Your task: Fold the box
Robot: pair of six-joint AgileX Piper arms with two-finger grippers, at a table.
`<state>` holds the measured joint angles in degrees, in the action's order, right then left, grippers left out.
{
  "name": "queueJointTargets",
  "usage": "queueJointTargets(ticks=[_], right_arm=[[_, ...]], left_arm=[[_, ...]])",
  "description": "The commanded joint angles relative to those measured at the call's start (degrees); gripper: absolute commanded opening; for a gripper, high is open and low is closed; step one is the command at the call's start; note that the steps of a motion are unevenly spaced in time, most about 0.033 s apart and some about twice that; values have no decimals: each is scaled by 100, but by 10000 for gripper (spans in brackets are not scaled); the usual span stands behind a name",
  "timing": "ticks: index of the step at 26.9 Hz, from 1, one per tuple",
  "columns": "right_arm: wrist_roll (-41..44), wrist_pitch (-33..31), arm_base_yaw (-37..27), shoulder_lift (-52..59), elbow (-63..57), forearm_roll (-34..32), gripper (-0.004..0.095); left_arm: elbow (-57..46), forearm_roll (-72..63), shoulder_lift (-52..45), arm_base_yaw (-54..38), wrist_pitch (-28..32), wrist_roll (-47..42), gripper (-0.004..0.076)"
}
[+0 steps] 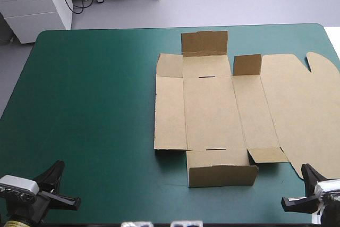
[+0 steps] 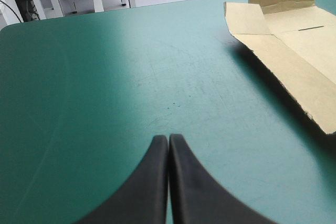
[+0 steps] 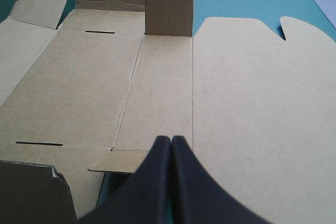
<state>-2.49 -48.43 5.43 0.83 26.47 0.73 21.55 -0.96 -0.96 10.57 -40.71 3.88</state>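
The brown box is lying mostly flat on the right half of the teal-green table, its far and near end flaps standing up. The right pincer is hovering pressed together over the box's near edge. The left pincer is hovering pressed together over bare cover, well apart from the box.

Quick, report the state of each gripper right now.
Left gripper: jaws shut, holding nothing.
Right gripper: jaws shut, holding nothing.
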Motion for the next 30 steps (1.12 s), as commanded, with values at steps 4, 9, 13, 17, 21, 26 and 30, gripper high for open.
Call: queueJointTargets(ticks=[4,9,13,17,21,26,30], right_arm=[[-24,423,-51,120,128,-17,-19],[-24,423,-51,120,128,-17,-19],[-24,463,-51,120,128,-17,-19],[-24,440,-51,120,128,-17,-19],[-24,440,-51,120,128,-17,-19],[-24,429,-51,120,128,-17,-19],[-24,429,-51,120,128,-17,-19]], left_arm=[[166,-21,-38,14,445,-30,-8],[166,-21,-38,14,492,-30,-8],[166,-49,-38,14,474,-30,-8],[229,-74,110,14,445,-30,-8],[529,-387,859,14,192,-30,-8],[1197,-937,2179,14,330,-30,-8],[1956,-1352,3473,14,296,-17,-8]])
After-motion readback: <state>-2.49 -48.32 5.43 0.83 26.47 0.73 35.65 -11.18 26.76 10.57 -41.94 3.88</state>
